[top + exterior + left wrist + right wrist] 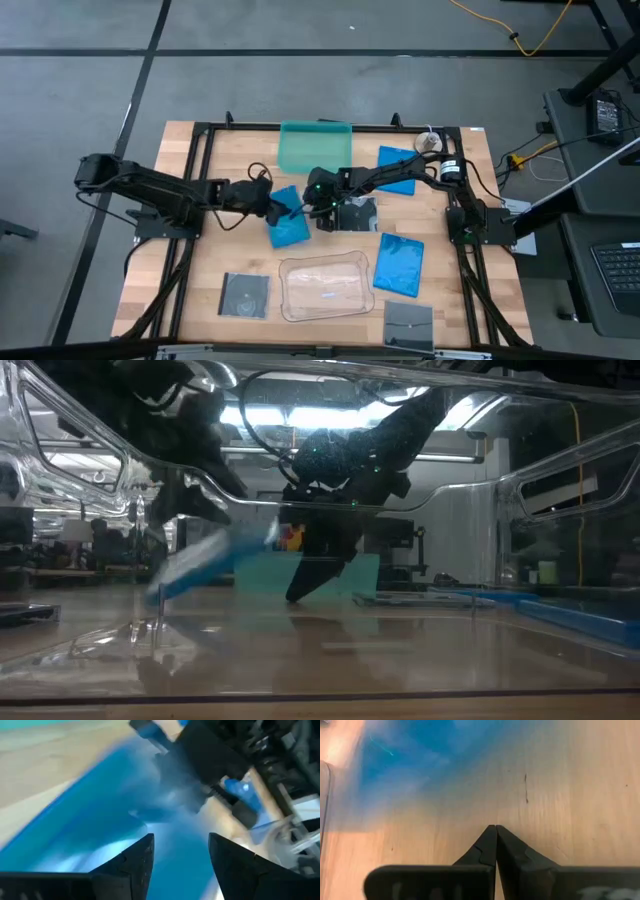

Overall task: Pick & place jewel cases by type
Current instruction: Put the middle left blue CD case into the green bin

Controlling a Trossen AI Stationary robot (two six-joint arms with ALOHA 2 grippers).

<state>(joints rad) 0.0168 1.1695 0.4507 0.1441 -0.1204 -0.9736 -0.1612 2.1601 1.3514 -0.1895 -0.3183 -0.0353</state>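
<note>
While both arms meet near the middle of the table (200, 300) in the high view, the left gripper (272, 208) sits at the edge of a blue case (289, 224) just left of center. In the left wrist view its fingers (135, 865) stand apart with the blue case between them, but the blur hides whether they press on it. In the low view this blue case (195, 570) is tilted, one end up off the wood.

The right gripper (322, 212) is at the center, just right of that blue case. Its fingers (485, 847) are pressed tight together and hold nothing. They point down at bare wood. A dark case (356, 213) lies just right of it, partly under the arm.

A second blue case (398, 168) lies flat in the upper right part of the table, under the right arm. A third blue case (400, 264) lies flat at the lower right. A second dark case (244, 295) lies at the lower left, and a third dark case (409, 325) lies at the bottom right.

A teal tray (314, 146) sits at the top center of the table. A clear tray (325, 287) sits at the bottom center, between the lower dark case and the lower blue case.
</note>
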